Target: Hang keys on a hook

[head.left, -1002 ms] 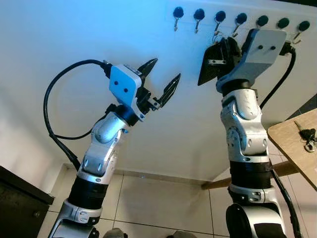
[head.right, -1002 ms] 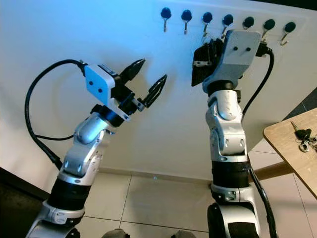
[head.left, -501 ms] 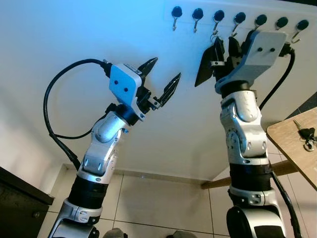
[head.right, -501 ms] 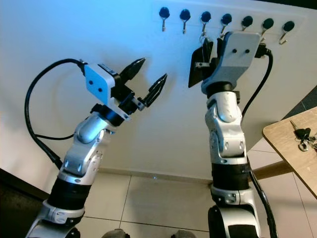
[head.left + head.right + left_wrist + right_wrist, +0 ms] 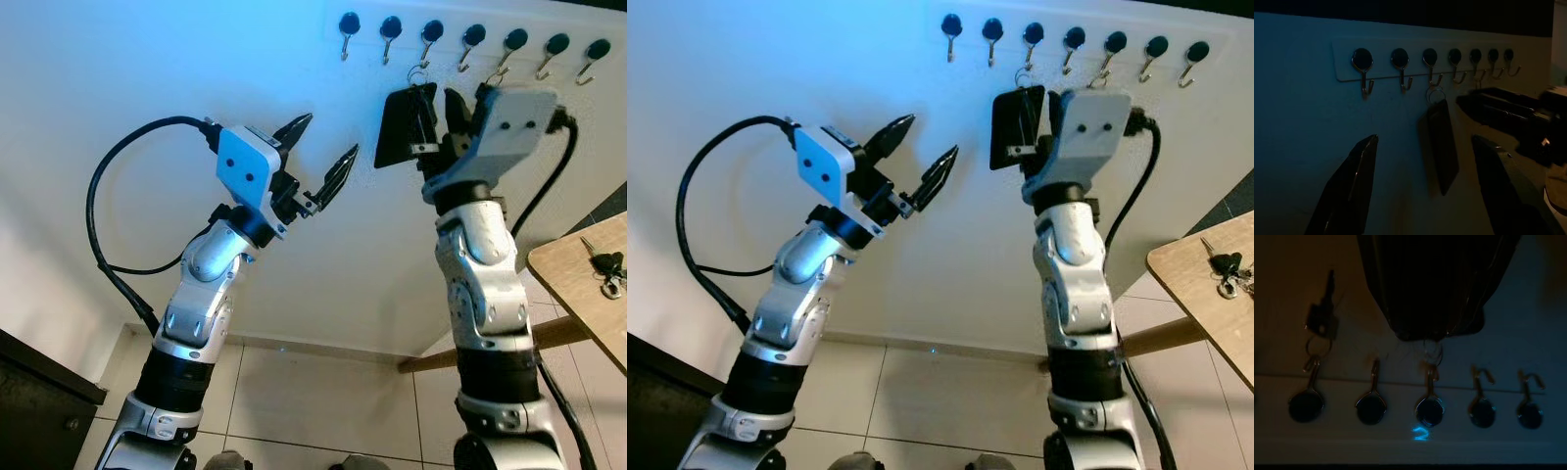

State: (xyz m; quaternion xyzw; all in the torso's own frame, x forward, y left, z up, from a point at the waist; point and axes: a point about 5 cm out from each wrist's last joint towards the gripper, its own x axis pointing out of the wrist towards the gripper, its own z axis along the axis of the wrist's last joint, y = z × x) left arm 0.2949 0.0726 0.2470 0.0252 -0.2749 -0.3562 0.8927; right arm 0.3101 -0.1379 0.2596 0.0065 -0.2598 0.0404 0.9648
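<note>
The keys' ring [image 5: 419, 75] hung on the third hook [image 5: 429, 36], black fob [image 5: 400, 129] below. The right gripper [image 5: 441, 122] had let go of the fob. At nine o'clock, the left gripper [image 5: 319, 157] gaped.

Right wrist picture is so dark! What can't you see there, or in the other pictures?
- Right wrist view: very dark, and the black tag blocks much of the wall.
- Eye views: the tag hides whether the right pincer grips it.
- Eye views: the keys on the table are too small to count, close to the right edge.
</note>
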